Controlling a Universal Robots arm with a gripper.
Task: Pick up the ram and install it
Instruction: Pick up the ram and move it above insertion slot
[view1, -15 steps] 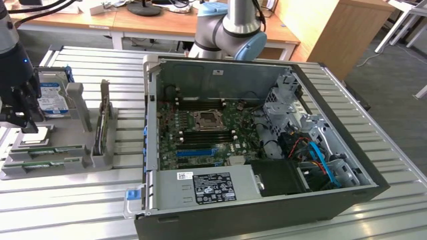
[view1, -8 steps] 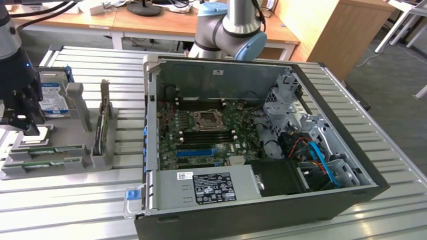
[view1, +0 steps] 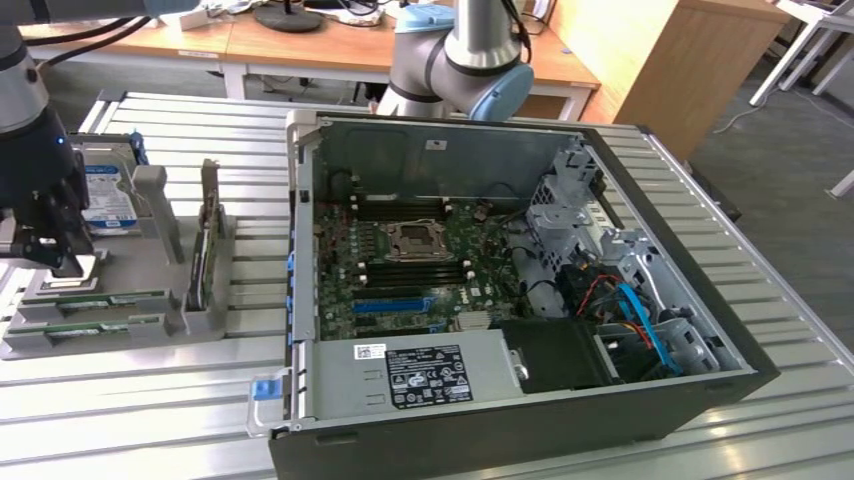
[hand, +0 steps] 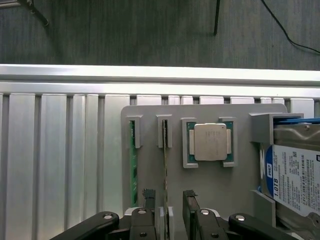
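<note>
The ram (hand: 165, 160) stands on its long edge in a narrow slot of the grey holder (hand: 150, 114). From the wrist view it is seen edge-on, a thin dark line with a trace of green; its label and chips cannot be made out. A second stick (hand: 133, 165), plainly green along its edge, stands in the neighbouring slot, parallel and just beside it.

The tool (hand: 168, 194) is over the near end of the ram with its jaws wide apart, one finger (hand: 147, 200) on each side of the stick. There is a gap on both sides, and it has hold of nothing.

The holder lies on the slatted metal bench (view1: 134, 420), at the exterior view's left. Besides the two sticks it carries a processor (hand: 207, 142), lying flat in a square recess, and a hard drive (hand: 295, 175) with a blue and white label in the end bay.

The open case (view1: 694, 330) lies on its side in the middle of the bench. Inside it are the motherboard (view1: 454, 240) with its socket (view1: 408, 238), long black slots on either side of the socket, a blue slot (view1: 390, 302), and a power supply (view1: 414, 375) with a dark label.
</note>
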